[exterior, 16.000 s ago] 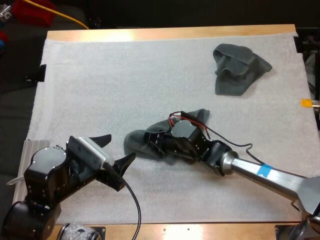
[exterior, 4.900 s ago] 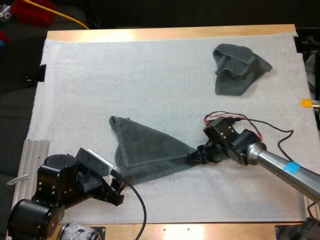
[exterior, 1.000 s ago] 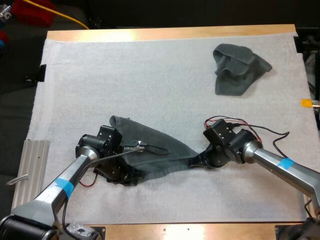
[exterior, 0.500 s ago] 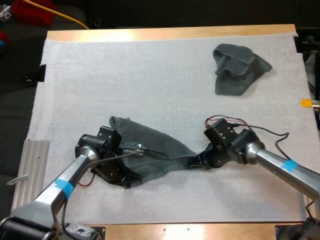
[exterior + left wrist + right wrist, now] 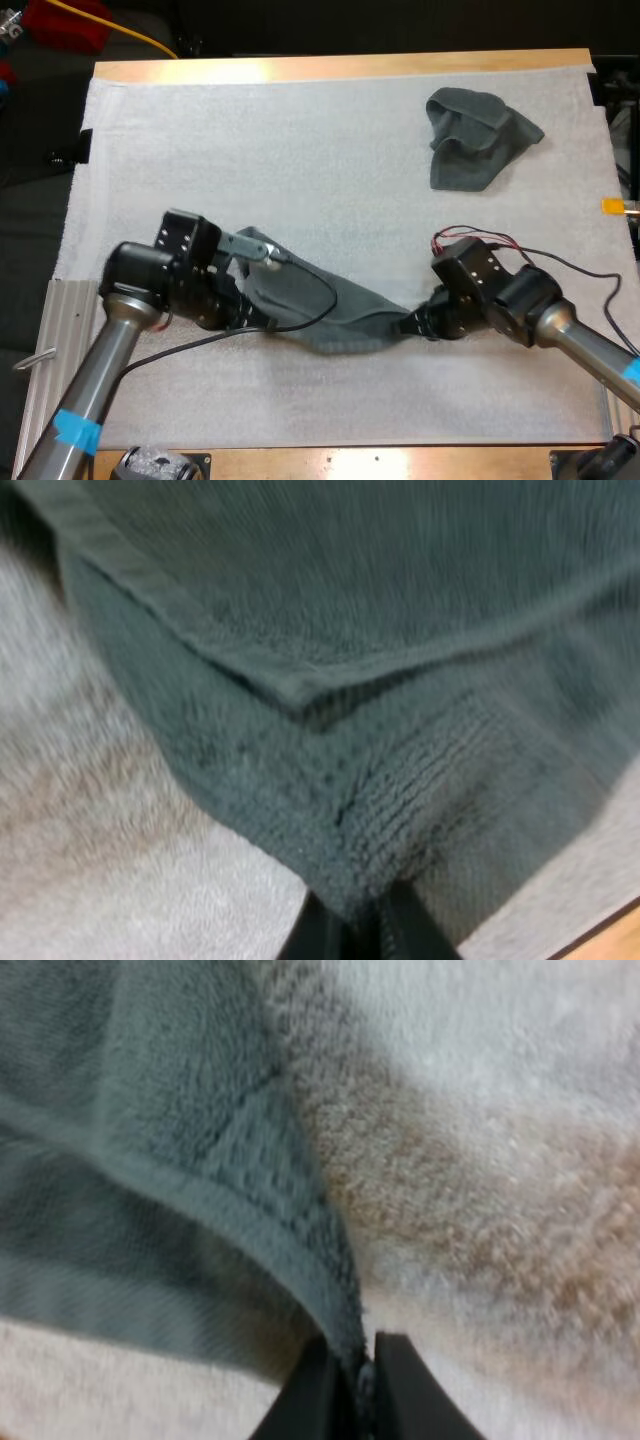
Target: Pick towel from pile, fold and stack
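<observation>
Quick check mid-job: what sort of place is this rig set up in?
Probably a robotics lab bench: a wooden table, a white mat, and the left end effector and right end effector gripping one dark towel.

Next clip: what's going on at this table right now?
Both arms are handling one towel near the front middle of the white mat. The left gripper is shut on one end and the right gripper on the opposite corner. The cloth hangs bunched between them, not spread flat, and no neat fold is made yet. A crumpled towel lies apart at the mat's far right.
</observation>
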